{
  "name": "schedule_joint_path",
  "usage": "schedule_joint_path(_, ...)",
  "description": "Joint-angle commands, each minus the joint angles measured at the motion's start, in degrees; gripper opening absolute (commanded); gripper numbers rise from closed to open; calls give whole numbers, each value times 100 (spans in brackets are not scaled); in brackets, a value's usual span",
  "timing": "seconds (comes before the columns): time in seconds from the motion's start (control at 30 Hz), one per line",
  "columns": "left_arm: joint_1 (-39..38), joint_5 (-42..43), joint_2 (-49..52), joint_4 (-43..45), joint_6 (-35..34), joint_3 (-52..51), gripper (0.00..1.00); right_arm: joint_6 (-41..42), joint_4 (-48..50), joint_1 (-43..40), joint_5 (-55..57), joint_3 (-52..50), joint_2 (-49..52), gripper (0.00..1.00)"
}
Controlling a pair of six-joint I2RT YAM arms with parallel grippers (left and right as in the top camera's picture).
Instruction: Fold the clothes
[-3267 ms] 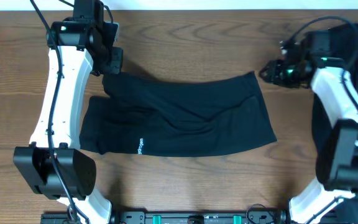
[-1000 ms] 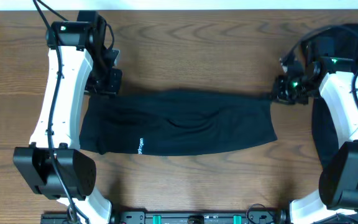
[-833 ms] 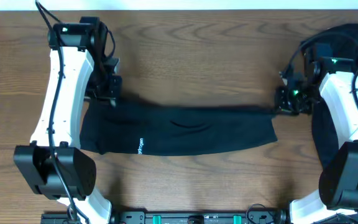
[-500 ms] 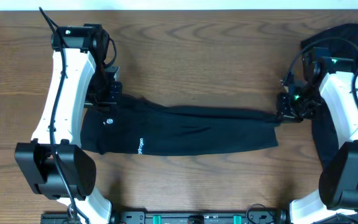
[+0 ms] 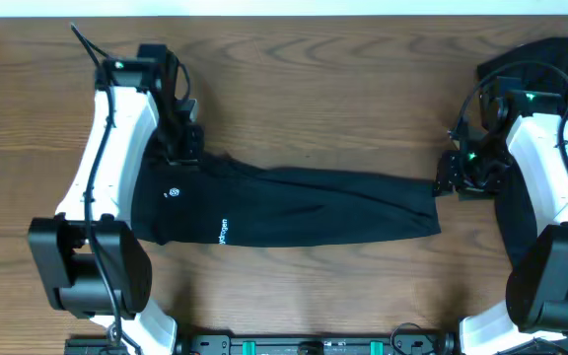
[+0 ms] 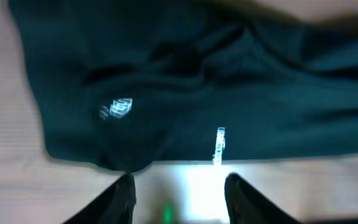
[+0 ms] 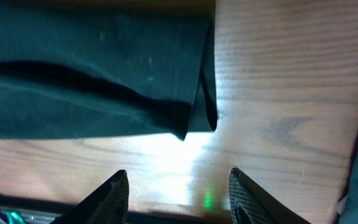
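The clothes are laid out as a long black band on the wooden table, stretched between the two pincers. The left gripper is seen spread apart, with nothing between its fingers. One end of the garment lies just ahead of its tips. A small round white logo is seen ahead and off to one side, and white lettering close in front. The right gripper is likewise parted and empty. The garment's other end, a doubled-over corner, lies just beyond its tips.
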Motion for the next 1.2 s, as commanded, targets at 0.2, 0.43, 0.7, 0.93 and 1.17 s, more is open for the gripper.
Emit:
schedule_joint_path(0.2, 17, 321, -42, 1781, -28, -1390, 50, 109, 92, 26, 4, 17, -122, 50)
schedule_joint_path(0.43, 17, 319, 7, 2433, -24, -1858, 50, 107, 96, 28, -11, 17, -122, 48)
schedule_joint_path(0.7, 17, 321, 9, 2634, -33, -1991, 6, 107, 70, 26, -13, 17, -122, 45)
schedule_joint_path(0.93, 17, 319, -175, 1351, -671, -1786, 6, 107, 76, 26, -13, 17, -122, 44)
schedule_joint_path(1.17, 17, 319, -192, 525, -887, -1788, 9, 109, 92, 26, -13, 17, -122, 44)
